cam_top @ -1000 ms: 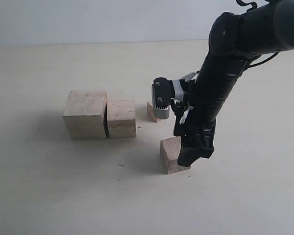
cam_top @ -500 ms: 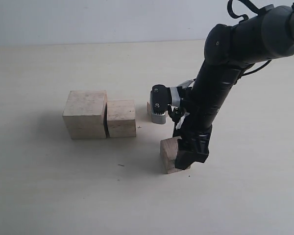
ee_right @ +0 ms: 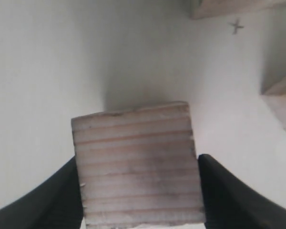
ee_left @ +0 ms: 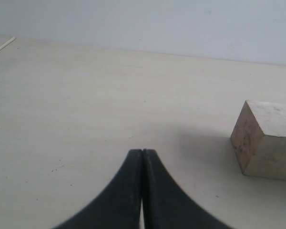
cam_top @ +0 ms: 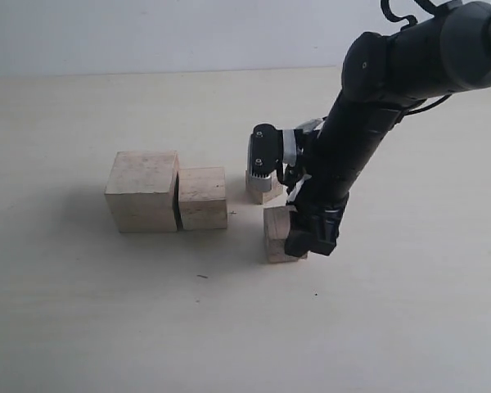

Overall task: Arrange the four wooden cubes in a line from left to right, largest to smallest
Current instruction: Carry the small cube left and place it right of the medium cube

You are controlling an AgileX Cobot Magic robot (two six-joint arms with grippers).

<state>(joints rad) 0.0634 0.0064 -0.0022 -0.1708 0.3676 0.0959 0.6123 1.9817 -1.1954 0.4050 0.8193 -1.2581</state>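
The largest wooden cube (cam_top: 141,191) stands at the left with the second-largest cube (cam_top: 202,197) against its right side. The smallest cube (cam_top: 262,189) sits further right, partly behind the right wrist. My right gripper (cam_top: 301,236) is shut on the third cube (cam_top: 276,234), in front of the smallest one. In the right wrist view this cube (ee_right: 138,164) fills the gap between the two black fingers of the gripper (ee_right: 138,167). Whether it rests on the table is unclear. My left gripper (ee_left: 142,151) is shut with nothing in it; a cube (ee_left: 266,140) stands off to one side.
The pale tabletop (cam_top: 106,311) runs back to a white wall (cam_top: 147,33). The right arm (cam_top: 393,90) leans in from the upper right. Corners of two other cubes (ee_right: 229,7) (ee_right: 282,98) show beyond the held one, beside a small dark mark (ee_right: 236,26).
The right gripper has moved the third cube back and left, nearer the smallest cube and the row. The two left cubes have not moved.
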